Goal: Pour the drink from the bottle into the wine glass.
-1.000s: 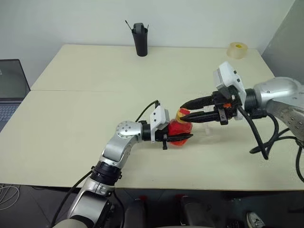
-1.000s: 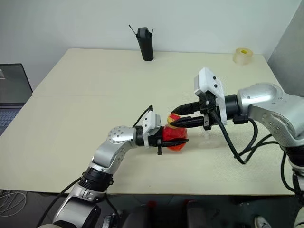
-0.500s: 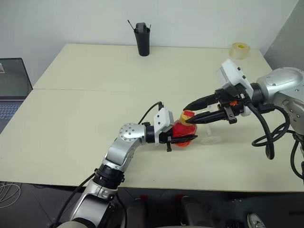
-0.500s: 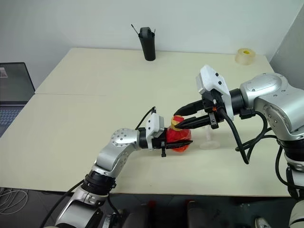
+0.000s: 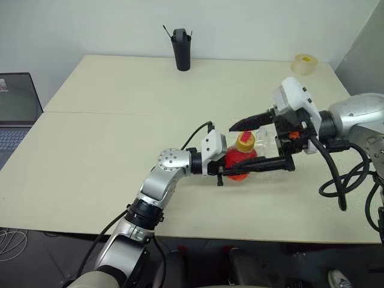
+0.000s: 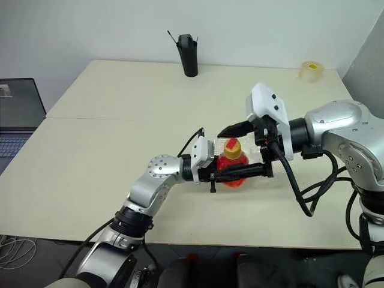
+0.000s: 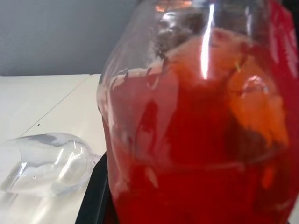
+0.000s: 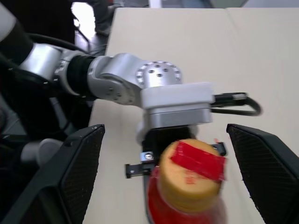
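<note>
The bottle (image 5: pixel 239 161) of bright red drink (image 7: pixel 196 154) is held just above the table, upright, its yellow and red cap (image 8: pixel 190 170) on. My left gripper (image 5: pixel 235 173) is shut on the bottle's body from the left. My right gripper (image 5: pixel 240 147) reaches in from the right and is open wide, its fingers (image 8: pixel 70 177) standing apart on either side of the cap without touching it. The clear wine glass (image 5: pixel 264 146) lies on its side on the table just behind and to the right of the bottle, and its bowl (image 7: pixel 46 163) is empty.
A tall black holder (image 5: pixel 181 48) stands at the table's far edge and a roll of tape (image 5: pixel 303 63) at the far right corner. A laptop (image 5: pixel 15 108) sits off the table's left side. Black cables hang from the right arm (image 5: pixel 336 180).
My right gripper's fingers, which were nearly closed at the bottle's cap, have spread wide apart. My left gripper has carried the bottle a little to the right.
</note>
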